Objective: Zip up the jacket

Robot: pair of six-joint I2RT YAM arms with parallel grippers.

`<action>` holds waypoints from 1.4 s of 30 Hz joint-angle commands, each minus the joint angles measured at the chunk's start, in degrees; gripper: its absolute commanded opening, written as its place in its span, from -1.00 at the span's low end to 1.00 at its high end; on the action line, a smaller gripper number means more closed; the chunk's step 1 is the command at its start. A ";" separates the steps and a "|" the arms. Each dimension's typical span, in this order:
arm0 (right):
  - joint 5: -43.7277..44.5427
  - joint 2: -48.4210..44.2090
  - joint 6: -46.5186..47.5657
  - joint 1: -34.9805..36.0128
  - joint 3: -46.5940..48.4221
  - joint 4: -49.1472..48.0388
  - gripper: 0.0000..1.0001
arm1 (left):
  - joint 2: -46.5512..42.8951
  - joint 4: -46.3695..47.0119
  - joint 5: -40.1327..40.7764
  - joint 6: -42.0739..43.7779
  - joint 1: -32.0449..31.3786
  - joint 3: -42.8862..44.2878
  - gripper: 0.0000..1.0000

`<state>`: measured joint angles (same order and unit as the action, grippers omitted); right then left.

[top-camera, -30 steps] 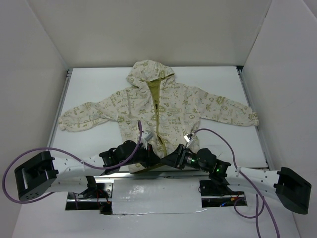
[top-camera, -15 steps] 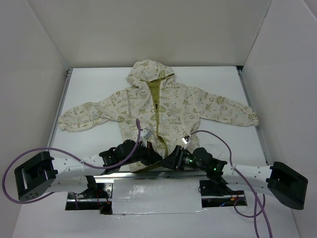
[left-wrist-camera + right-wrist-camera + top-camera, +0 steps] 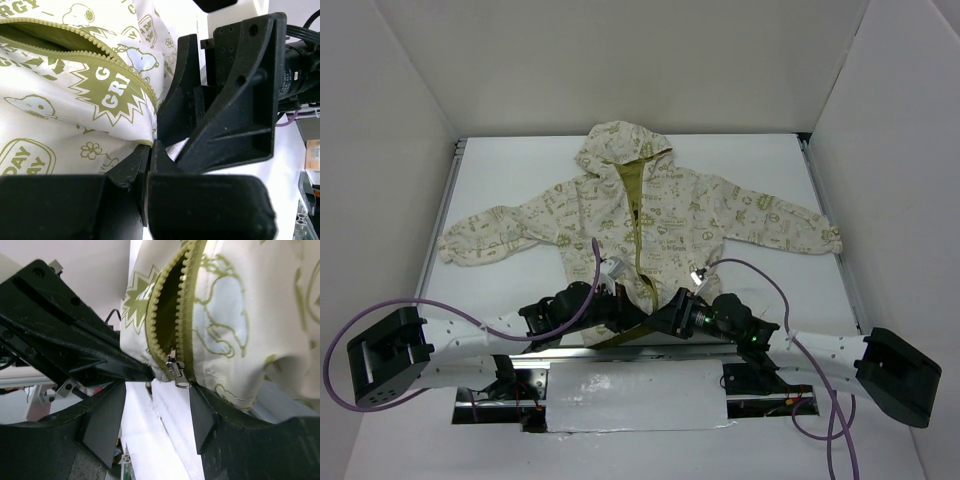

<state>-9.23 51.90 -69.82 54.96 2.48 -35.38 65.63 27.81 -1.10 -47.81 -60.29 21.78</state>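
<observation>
The jacket [image 3: 640,215] lies flat and face up on the white table, hood at the far end, its olive zipper [image 3: 640,255] open down the front. My left gripper [image 3: 623,318] is at the bottom hem, shut on the hem's corner [image 3: 145,141] of the left front panel [image 3: 75,100]. My right gripper [image 3: 660,320] sits right beside it and is open. In the right wrist view the metal zipper slider [image 3: 178,372] hangs at the bottom of the zipper, just beyond the gap between the right gripper's [image 3: 155,410] fingers, untouched. The jacket panel [image 3: 240,315] lies above.
White walls close in the table [image 3: 520,160] on the left, right and far sides. A metal rail with the arm bases [image 3: 630,385] runs along the near edge. Purple cables [image 3: 450,310] loop off both arms. The sleeves [image 3: 480,240] spread toward both side walls.
My right gripper has dipped slightly and opened a little wider. My left gripper has stayed shut on the hem with barely any movement.
</observation>
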 commanded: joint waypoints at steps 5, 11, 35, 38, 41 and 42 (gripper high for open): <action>-0.25 -0.31 2.32 -2.49 -5.82 -2.77 0.13 | -1.03 4.36 -0.13 -0.62 -0.09 0.37 -1.00; -0.52 -1.71 2.94 -3.10 -6.00 -2.59 0.04 | -1.11 4.18 -0.04 -0.44 -0.18 0.19 -1.00; 0.45 -10.85 2.06 -3.46 -8.19 3.73 -0.29 | 2.13 6.20 -0.13 -0.70 -0.18 0.02 -1.00; 0.18 -11.47 2.06 -3.46 -8.11 4.26 -0.29 | 2.92 6.81 -0.21 -0.62 -0.18 0.02 -1.00; 0.44 -11.91 2.23 -3.46 -8.02 5.14 -0.29 | 3.80 7.52 -0.39 -0.70 -0.09 0.02 -1.00; 0.62 -12.00 2.23 -3.37 -7.93 5.32 -0.29 | 3.98 7.78 -0.74 -0.62 -0.09 0.02 -1.00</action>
<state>-8.78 41.23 -67.66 51.70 2.28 -27.35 68.55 31.92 -0.19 -48.27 -60.23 21.76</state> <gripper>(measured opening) 0.357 0.104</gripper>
